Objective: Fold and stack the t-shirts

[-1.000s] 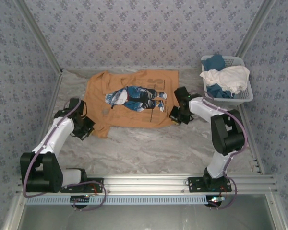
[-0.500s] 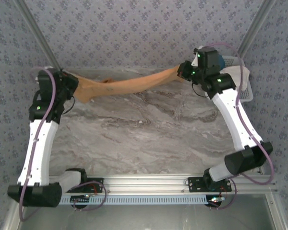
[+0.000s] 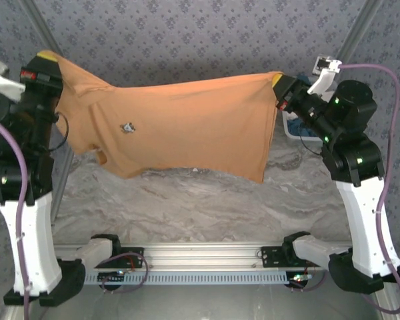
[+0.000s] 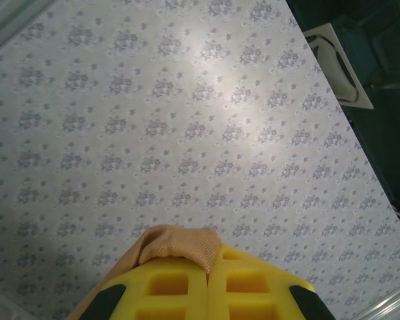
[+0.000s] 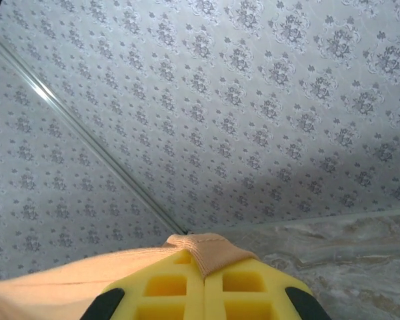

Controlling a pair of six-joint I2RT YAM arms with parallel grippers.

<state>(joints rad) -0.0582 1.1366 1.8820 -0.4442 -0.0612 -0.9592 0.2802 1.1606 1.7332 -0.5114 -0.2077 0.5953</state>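
While left claw [image 3: 45, 60] and right claw [image 3: 278, 81] grip it, t-shirt [image 3: 187, 127] hangs between.

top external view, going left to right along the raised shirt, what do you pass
left gripper shut on one corner → orange t-shirt stretched out in the air above the table → right gripper shut on the other corner
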